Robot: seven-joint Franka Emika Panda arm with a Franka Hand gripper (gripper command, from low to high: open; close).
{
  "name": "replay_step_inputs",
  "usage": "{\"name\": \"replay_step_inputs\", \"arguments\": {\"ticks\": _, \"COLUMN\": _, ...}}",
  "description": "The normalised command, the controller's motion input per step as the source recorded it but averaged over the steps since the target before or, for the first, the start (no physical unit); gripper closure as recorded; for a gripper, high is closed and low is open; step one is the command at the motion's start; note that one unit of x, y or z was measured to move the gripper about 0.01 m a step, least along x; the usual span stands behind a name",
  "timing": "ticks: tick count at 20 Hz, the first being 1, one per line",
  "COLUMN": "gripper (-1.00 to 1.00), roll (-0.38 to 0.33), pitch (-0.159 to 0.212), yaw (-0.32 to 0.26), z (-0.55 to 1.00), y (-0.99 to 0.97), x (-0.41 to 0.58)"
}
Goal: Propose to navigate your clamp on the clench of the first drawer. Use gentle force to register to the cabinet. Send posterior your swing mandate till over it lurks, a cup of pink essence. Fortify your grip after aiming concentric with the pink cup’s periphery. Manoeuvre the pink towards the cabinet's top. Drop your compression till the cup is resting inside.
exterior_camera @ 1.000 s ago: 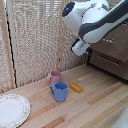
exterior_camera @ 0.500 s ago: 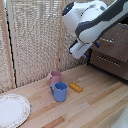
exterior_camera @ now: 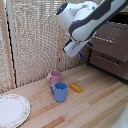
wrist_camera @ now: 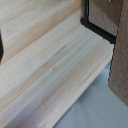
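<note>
My clamp [exterior_camera: 84,50] hangs in the air at the end of the white arm, just off the cabinet [exterior_camera: 114,50] toward the exterior view's left. Its two dark-blue fingers [exterior_camera: 90,44] stand apart with nothing between them. The upper drawer sticks out past the lower one; one silver bar handle [exterior_camera: 103,39] shows beside the clamp on the upper drawer [exterior_camera: 117,36]. The pink cup [exterior_camera: 55,76] stands upright on the wooden table top, well below the clamp and toward the exterior view's left. In the wrist view I see planks, the cabinet's dark frame and brown fronts, and a grey surface past the table's edge; the cup is out of that view.
A blue mug [exterior_camera: 60,91] stands touching or nearly touching the pink cup, nearer the camera. A small orange block [exterior_camera: 76,87] lies beside it. A white plate [exterior_camera: 12,110] lies at the lower left. A pale reed screen [exterior_camera: 35,40] stands behind.
The arm has swung a little toward the exterior view's left, away from the cabinet. The cups have not moved.
</note>
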Motion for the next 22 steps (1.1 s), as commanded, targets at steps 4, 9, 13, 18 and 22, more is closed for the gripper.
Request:
{"name": "replay_step_inputs", "arguments": {"ticks": 4, "gripper": -1.0, "roll": 0.253, "pitch": 0.11, "yaw": -0.178, "z": 0.09, "y": 0.14, "x": 0.538}}
{"name": "replay_step_inputs", "arguments": {"ticks": 9, "gripper": -1.0, "roll": 0.293, "pitch": 0.1, "yaw": -0.179, "z": 0.03, "y": 0.16, "x": 0.469}}
{"name": "replay_step_inputs", "arguments": {"ticks": 13, "gripper": -1.0, "roll": 0.31, "pitch": 0.081, "yaw": -0.17, "z": 0.01, "y": 0.19, "x": 0.45}}
{"name": "replay_step_inputs", "arguments": {"ticks": 18, "gripper": -1.0, "roll": 0.31, "pitch": 0.009, "yaw": -0.149, "z": 0.01, "y": 0.22, "x": 0.417}}
{"name": "replay_step_inputs", "arguments": {"ticks": 22, "gripper": -1.0, "roll": 0.309, "pitch": -0.01, "yaw": -0.125, "z": 0.0, "y": 0.25, "x": 0.421}}
